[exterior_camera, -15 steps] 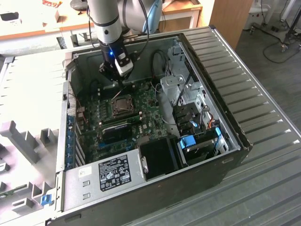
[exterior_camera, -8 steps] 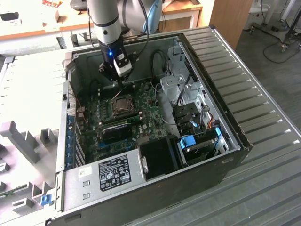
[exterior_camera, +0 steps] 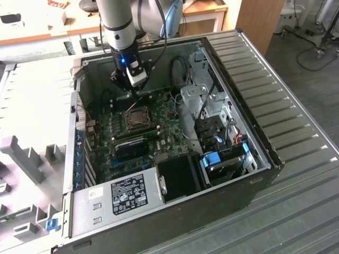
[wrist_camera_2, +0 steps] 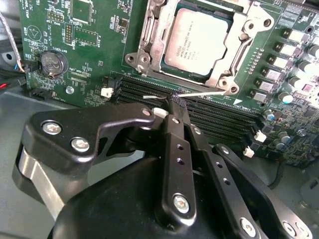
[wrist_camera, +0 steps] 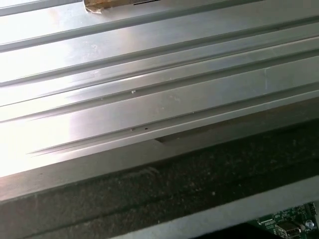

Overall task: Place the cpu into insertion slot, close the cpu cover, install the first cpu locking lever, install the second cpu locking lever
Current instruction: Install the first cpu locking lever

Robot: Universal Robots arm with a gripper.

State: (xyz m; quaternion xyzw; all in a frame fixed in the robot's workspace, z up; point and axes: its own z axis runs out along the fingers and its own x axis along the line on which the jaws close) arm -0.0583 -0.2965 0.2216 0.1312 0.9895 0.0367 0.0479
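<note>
The cpu [wrist_camera_2: 198, 42] sits in the insertion slot [wrist_camera_2: 166, 30], framed by the cpu cover [wrist_camera_2: 149, 42]. The claw [wrist_camera_2: 175, 103], pinched narrow, hangs over the memory slots [wrist_camera_2: 219, 119], at the thin lever [wrist_camera_2: 199, 93] along the socket's edge.

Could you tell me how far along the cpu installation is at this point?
Done: the cpu sits in the insertion slot, and the cpu cover lies down around it. In hand: the gripper, fingers together, is at a thin locking lever beside the socket. Left: whether either lever is latched cannot be told.
</note>
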